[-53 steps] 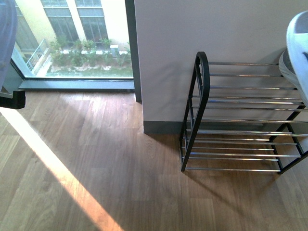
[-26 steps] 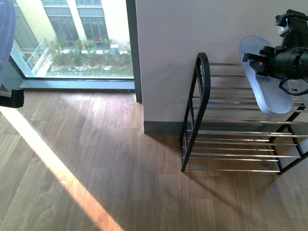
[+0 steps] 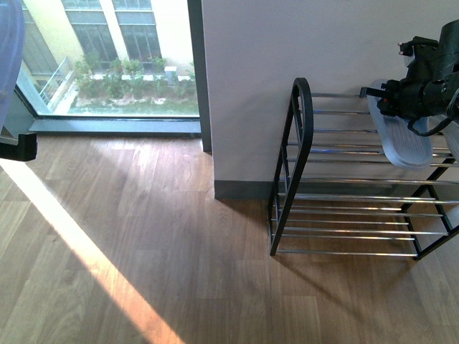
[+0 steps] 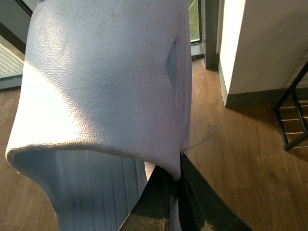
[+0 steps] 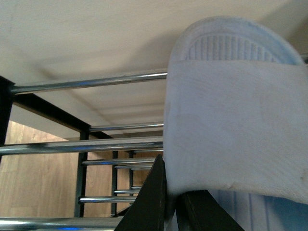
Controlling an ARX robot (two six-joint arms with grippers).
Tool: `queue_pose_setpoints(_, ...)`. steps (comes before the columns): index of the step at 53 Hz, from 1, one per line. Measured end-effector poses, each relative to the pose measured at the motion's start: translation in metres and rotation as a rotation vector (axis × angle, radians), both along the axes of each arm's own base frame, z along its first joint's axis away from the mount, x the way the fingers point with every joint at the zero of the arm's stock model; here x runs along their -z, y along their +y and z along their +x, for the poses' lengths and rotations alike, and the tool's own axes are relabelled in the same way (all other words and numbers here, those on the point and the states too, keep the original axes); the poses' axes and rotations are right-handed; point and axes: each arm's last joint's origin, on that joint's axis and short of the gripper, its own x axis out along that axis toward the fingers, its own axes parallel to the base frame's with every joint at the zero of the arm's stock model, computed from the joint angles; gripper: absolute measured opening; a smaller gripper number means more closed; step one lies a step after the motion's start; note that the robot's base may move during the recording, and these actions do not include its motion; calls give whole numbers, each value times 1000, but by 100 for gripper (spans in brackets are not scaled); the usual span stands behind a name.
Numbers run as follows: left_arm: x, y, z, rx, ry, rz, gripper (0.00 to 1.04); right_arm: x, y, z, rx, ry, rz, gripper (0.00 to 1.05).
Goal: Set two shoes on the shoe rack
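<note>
The shoe rack [image 3: 301, 143] stands against the white wall at the right, with black side frames and chrome rods. My right gripper [image 3: 391, 97] is shut on the strap of a pale blue slide [image 3: 405, 140], which lies sole-down over the top shelf rods. In the right wrist view the same slide [image 5: 240, 120] fills the picture above the rods [image 5: 86, 83], pinched by the gripper [image 5: 172, 202]. My left gripper [image 4: 174, 192] is shut on the strap edge of the other pale blue slide [image 4: 106, 77], held up at the far left [image 3: 8, 50] above the floor.
A wooden floor [image 3: 143, 236] stretches in front of the rack, with a sunlit stripe across it. A tall window [image 3: 107, 57] and a dark frame post [image 3: 197, 72] stand at the back left. The rack's lower shelves [image 3: 344, 229] show only bare rods.
My right arm has come in from the right edge and lowered its slide from tilted above the rack down flat onto the top shelf. The left slide has stayed put.
</note>
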Motion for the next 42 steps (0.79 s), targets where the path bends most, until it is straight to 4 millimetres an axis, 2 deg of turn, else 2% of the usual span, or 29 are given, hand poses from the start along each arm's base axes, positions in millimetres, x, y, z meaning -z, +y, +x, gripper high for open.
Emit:
queue_pose_setpoints(9, 0, 0, 0, 0, 0, 0, 2, -3, -9, 12, 13, -14, -35, 2)
queue_pose_setpoints(20, 0, 0, 0, -1, 0, 0, 2, -2, -13, 11, 10, -22, -56, 32)
queue_pose_setpoints(29, 0, 0, 0, 0, 0, 0, 2, -1, -15, -5, -10, -29, -37, 55)
queue_pose_setpoints(35, 0, 0, 0, 0, 0, 0, 2, -19, -11, -29, -62, -78, 14, 78)
queue_pose_setpoints(42, 0, 0, 0, 0, 0, 0, 2, -45, -4, -51, -121, -138, 49, 96)
